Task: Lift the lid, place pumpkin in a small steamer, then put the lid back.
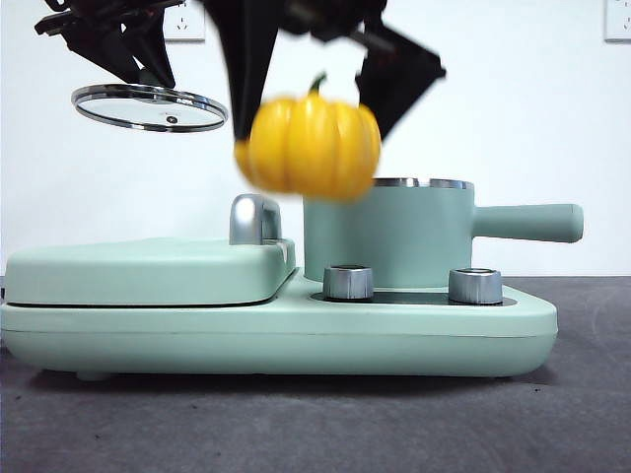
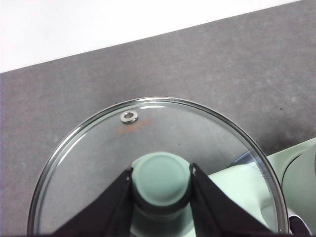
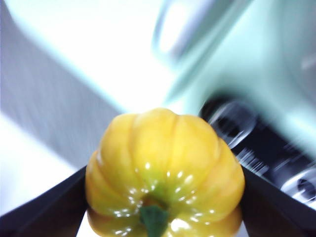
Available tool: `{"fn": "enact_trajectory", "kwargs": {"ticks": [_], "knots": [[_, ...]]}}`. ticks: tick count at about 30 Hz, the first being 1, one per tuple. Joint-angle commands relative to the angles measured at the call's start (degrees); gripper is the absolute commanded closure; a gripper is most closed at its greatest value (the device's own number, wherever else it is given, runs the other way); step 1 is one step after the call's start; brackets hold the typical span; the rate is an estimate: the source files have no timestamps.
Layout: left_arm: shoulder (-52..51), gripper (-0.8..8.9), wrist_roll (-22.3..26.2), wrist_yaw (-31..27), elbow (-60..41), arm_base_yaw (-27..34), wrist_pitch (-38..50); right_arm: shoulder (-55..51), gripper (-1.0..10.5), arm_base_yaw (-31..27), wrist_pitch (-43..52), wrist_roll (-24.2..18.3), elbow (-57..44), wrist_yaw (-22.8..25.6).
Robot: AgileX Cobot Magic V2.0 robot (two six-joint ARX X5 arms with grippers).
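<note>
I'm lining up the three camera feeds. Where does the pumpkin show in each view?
Front view: the pumpkin hangs mid-picture in the right gripper, in front of the small steamer.
Left wrist view: not in it; only the lid.
Right wrist view: fills the lower centre, between the jaws.
Shared landmark: the steel handle.

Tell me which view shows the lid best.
The left wrist view: the lid fills it, with the left gripper shut on its knob. The front view shows it only edge-on, held high. The right wrist view does not show it.
</note>
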Motion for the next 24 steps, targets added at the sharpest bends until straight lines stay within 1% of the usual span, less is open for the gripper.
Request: {"fn": "enact_trajectory", "kwargs": {"ticks": [1, 4, 6, 10, 13, 18, 24], "knots": [[-0.31, 7.98, -0.5, 0.11, 2.08, -0.07, 1.29, 0.9, 6.8, -2.8, -0.09, -3.02, 4.72, 0.66], [-0.31, 7.98, -0.61, 0.11, 2.05, -0.07, 1.29, 1.66, 6.8, -7.06, 0.79, -4.5, 8.31, 2.4], [-0.31, 7.98, -0.85, 0.11, 2.03, -0.07, 1.27, 2.38, 6.8, -9.57, 1.77, -5.16, 10.08, 2.54], [-0.31, 7.98, -0.98, 0.11, 2.03, -0.07, 1.16, 5.05, 6.8, -14.1, 3.5, -6.14, 13.07, 2.34], [-0.31, 7.98, -0.98, 0.11, 2.03, -0.07, 0.83, 7.17, 6.8, -16.22, 3.82, -6.69, 14.08, 0.9], [-0.31, 7.98, -1.01, 0.11, 2.03, -0.07, 0.61, 10.8, 6.8, -18.23, 4.33, -7.19, 14.1, -0.15], [-0.31, 7.98, -1.09, 0.11, 2.03, -0.07, 0.61, 14.71, 6.8, -18.29, 4.44, -8.22, 14.08, 0.02]]}}
